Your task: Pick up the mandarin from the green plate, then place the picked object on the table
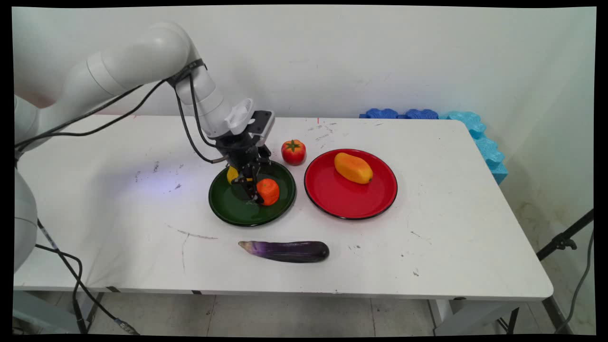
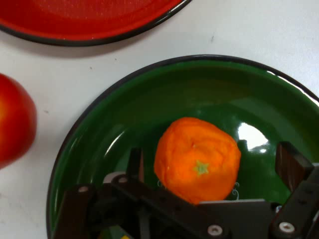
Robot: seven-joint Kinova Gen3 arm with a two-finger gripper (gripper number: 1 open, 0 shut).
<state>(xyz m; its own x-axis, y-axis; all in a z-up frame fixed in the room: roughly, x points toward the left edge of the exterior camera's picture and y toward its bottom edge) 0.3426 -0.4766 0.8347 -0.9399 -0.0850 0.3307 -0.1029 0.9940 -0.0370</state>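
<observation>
A long white rectangular table [image 1: 118,199], scuffed with dark marks, carries everything. Directly on it sit two round plates side by side — a glossy dark green plate [image 1: 228,211] and, just to its right, a red plate with a black rim [image 1: 342,199]. A red toy tomato with a green stalk [image 1: 293,152] stands behind the gap between them. Nearer the front edge lies a purple toy eggplant [image 1: 287,251] — on its side, apart from both plates.

Tomato [image 1: 293,151] behind green plate [image 1: 237,209]; mango [image 1: 353,167] on red plate [image 1: 351,202]; eggplant [image 1: 287,251] nearer front
</observation>
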